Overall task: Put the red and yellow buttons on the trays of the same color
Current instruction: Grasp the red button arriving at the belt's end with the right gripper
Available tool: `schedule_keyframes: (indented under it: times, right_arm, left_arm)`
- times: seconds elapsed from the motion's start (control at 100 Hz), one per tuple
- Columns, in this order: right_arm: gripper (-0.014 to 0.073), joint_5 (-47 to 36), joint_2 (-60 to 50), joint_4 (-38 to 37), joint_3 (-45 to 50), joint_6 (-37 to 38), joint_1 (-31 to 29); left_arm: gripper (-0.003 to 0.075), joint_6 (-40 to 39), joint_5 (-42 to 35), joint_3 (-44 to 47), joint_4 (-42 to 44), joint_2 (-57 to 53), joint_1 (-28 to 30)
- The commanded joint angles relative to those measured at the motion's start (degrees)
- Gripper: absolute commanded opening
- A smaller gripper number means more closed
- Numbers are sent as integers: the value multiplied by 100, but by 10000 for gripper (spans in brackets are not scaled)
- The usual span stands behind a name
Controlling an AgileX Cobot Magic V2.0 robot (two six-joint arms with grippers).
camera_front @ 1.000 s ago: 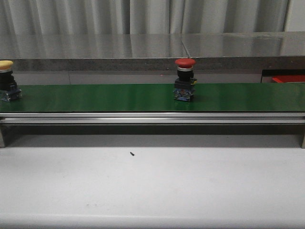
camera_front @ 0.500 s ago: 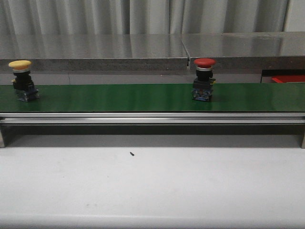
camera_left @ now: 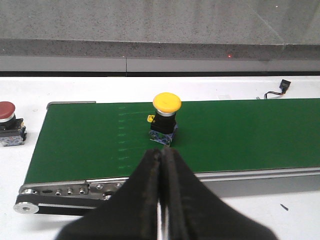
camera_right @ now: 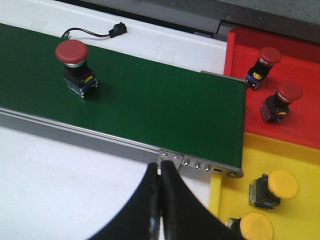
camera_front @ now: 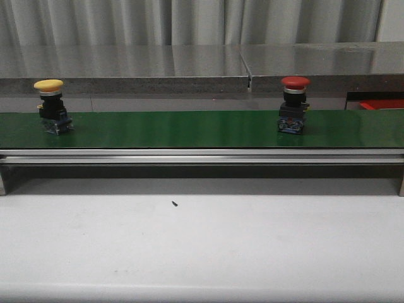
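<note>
1. Two buttons stand upright on the green conveyor belt [camera_front: 189, 129]: the red button [camera_front: 294, 105] right of centre in the front view, the yellow button [camera_front: 51, 106] near the left edge.
2. Both grippers are empty, fingers pressed together: the left gripper [camera_left: 162, 165] sits at the lower middle of its wrist view, the right gripper [camera_right: 161, 187] at the lower middle of its own.
3. Judging by position, the red button is the right arm's first job; its jaws need to open wide before any approach.
4. Come down from above and grip the black body under the cap, not the rounded cap, which would likely slip.
5. The red tray [camera_right: 300, 85], upper right in the right wrist view, already holds two red buttons; aim for a bare patch.
6. The yellow tray [camera_right: 230, 200], lower right there, holds two yellow ones.
</note>
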Motion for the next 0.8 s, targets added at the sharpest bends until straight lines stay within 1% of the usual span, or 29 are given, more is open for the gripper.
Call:
schedule_keyframes:
  times: [0.0, 0.02, 0.03, 0.04, 0.07, 0.09, 0.1, 0.11, 0.12, 0.13, 0.16, 0.18, 0.19, 0.28, 0.41, 0.6, 0.79]
  right_arm:
    - [104, -65, -47, 142, -133, -47, -10]
    - [139, -4, -47, 159, -133, -47, -10]
    - [176, 34, -47, 167, -133, -47, -10]
    - [195, 51, -47, 187, -133, -47, -10]
    - [304, 101, -47, 223, -133, -47, -10]
    - [351, 128, -47, 258, -133, -47, -10]
    - [398, 141, -47, 270, -133, -47, -10]
    - [421, 141, -47, 295, -133, -47, -10]
    - [469, 146, -47, 308, -133, -47, -10]
    - [492, 146, -47, 329, -133, -47, -10]
    - [601, 139, -47, 361, -133, -47, -10]
    - [639, 126, -47, 372, -133, -47, -10]
    - [673, 108, -41, 372, -133, -47, -10]
    - [631, -31, 24, 372, -133, -47, -10]
    - [631, -263, 423, 386, -145, -47, -10]
    - [631, -333, 1594, 392, -540, -83, 42]
    - [631, -356, 2843, 396, -1353, -217, 330]
  left_arm:
    - [-19, -1, -359, -158, -143, -38, -53]
    - [-19, -1, -359, -158, -143, -38, -53]
    - [-19, -1, -359, -158, -143, -38, -53]
    - [-19, -1, -359, -158, -143, -38, -53]
    - [-19, -1, -359, -158, -143, -38, -53]
    - [-19, -1, -359, -158, -143, -38, -53]
    - [-19, -1, -359, -158, -143, -38, -53]
    - [-19, -1, -359, -158, -143, -38, -53]
    - [-19, -1, -359, -158, -143, -38, -53]
    - [-19, -1, -359, -158, -143, -38, -53]
    - [-19, -1, -359, -158, -143, -24, -53]
    - [-19, -1, -359, -158, -143, -24, -53]
    - [-19, -1, -359, -158, -143, -24, -53]
    - [-19, -1, -359, -158, -143, -24, -53]
    - [-19, -1, -359, -158, -143, -24, -53]
    - [-19, -1, -359, -158, -143, -24, -53]
    - [-19, -1, -359, -158, -143, -24, -53]
